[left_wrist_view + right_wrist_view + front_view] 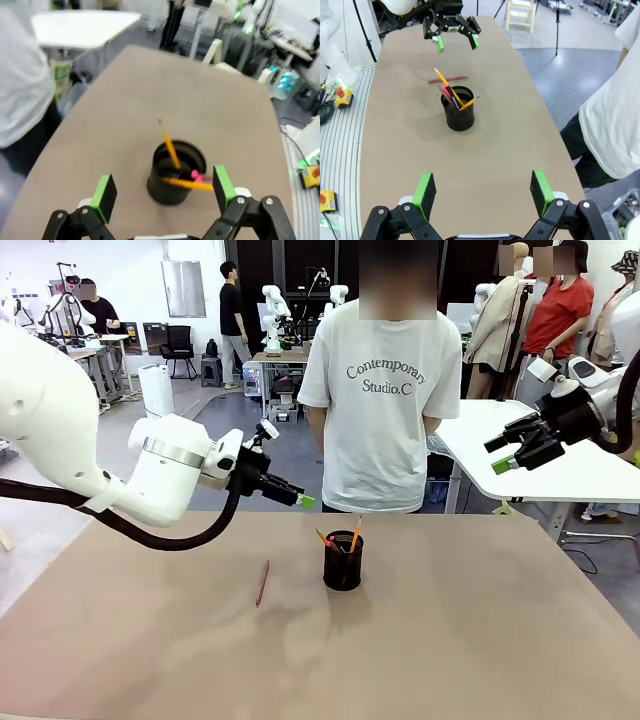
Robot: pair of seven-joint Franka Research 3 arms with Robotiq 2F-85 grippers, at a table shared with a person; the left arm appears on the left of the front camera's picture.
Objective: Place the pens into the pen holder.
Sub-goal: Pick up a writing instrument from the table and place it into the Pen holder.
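Note:
The black mesh pen holder (343, 564) stands mid-table with orange-yellow pencils (355, 533) and a pink pen (326, 539) sticking out of it. A dark reddish-brown pen (262, 583) lies flat on the table to its left. My left gripper (292, 494) hovers open and empty above the table's far left part. In the left wrist view the holder (176, 172) sits between and beyond the green pads (104, 195). My right gripper (520, 451) hangs open, high at the right, off the table. The right wrist view shows the holder (459, 115), the lying pen (448, 79) and the left gripper (456, 41) beyond.
A person in a white T-shirt (380, 390) stands at the far edge, hands behind the back. A white table (560, 465) stands at the right behind my right gripper. The brown tabletop (480, 640) is bare around the holder.

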